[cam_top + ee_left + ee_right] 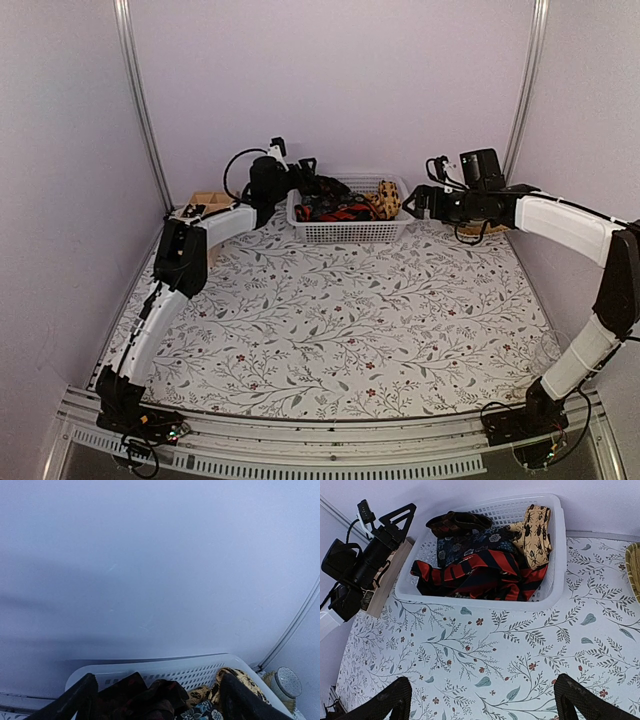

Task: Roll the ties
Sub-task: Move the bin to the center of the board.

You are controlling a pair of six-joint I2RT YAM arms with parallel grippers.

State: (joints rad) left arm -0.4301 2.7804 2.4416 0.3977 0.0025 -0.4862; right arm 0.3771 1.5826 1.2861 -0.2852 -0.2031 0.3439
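Several ties lie loose in the white mesh basket point(555, 580): a red-black striped one point(485, 575), a dark blue floral one point(470, 542), a yellow printed one point(535, 527) and a dark brown one point(455, 522). My left gripper point(305, 170) hovers at the basket's back left corner. In the left wrist view its fingers point(75, 700) stand wide apart on either side of the dark brown tie point(150, 695), and I see no grip on it. My right gripper point(482, 705) is open above the patterned table, in front of the basket, with nothing between its fingers.
A wooden tray point(387, 575) stands a little to the basket's left, under the left arm. The edge of a woven dish point(634, 570) shows to the basket's right. Walls close in behind the basket point(350, 232) and along both sides of the table.
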